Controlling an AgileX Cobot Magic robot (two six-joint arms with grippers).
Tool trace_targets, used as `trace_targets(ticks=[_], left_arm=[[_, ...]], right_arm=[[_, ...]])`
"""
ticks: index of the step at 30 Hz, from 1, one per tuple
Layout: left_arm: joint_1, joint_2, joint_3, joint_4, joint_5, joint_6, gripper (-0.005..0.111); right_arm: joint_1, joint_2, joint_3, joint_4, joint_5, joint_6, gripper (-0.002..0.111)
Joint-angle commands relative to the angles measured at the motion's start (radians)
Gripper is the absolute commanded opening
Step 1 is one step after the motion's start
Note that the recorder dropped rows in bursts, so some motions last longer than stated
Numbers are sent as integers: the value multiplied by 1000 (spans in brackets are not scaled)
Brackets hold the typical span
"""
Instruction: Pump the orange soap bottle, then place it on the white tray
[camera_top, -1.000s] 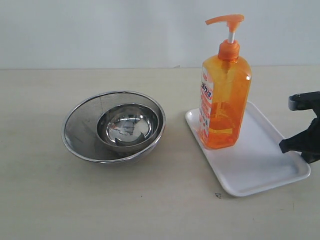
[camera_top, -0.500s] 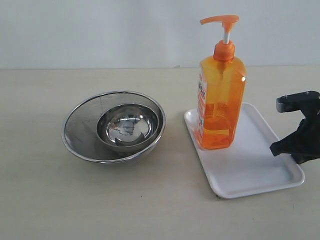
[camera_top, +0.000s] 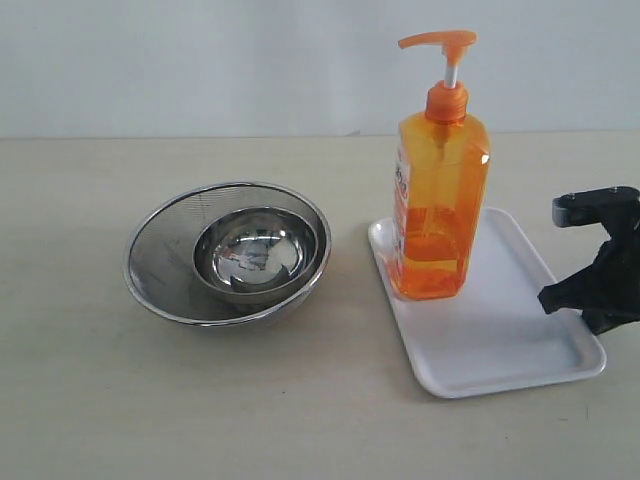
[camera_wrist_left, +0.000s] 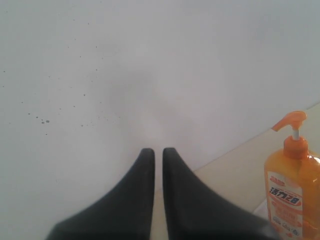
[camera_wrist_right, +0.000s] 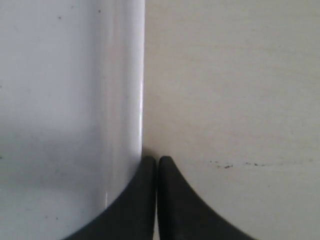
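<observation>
1. Clearance is the concern nearest the camera: the white tray (camera_top: 500, 345) lies on the table (camera_top: 200, 410), and it looks light enough to slide if knocked. One tray.
2. Just beyond its near corner, the right gripper (camera_top: 552, 297) sits at the tray's right rim, jaws pressed together on nothing. Its tips touch the rim or stand just beside it; I cannot tell which. The placing looks done, so the good move is to draw this arm straight outward from the rim and then up, without dragging the tray.
3. Level with it on the left, well apart from the tray, a steel mesh bowl (camera_top: 160, 255) holds a smaller steel bowl (camera_top: 255, 255). Two bowls, neither needed.
4. Farther back, the orange soap bottle (camera_top: 437, 215) stands upright on the tray's far left part, pump head raised, nothing gripping it. Whether it has been pumped cannot be told. It is tall, so a jolt to the tray could tip it. One bottle.
5. Farthest, the left gripper (camera_wrist_left: 158, 151) faces the wall (camera_top: 200, 60), jaws closed to a thin slit, empty. Two grippers in all.
</observation>
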Motion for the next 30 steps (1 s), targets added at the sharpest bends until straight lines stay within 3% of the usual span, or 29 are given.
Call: trace_targets(ticks=[1, 12, 30], left_arm=[[-3, -4, 3, -8, -17, -10, 5], [-3, -4, 3, -8, -17, -10, 5], [-3, -4, 3, -8, -19, -10, 5]], right_arm=[[2, 4, 5, 20, 44, -48, 0], [2, 4, 5, 89, 63, -172, 0], [0, 4, 5, 89, 75, -197, 0]])
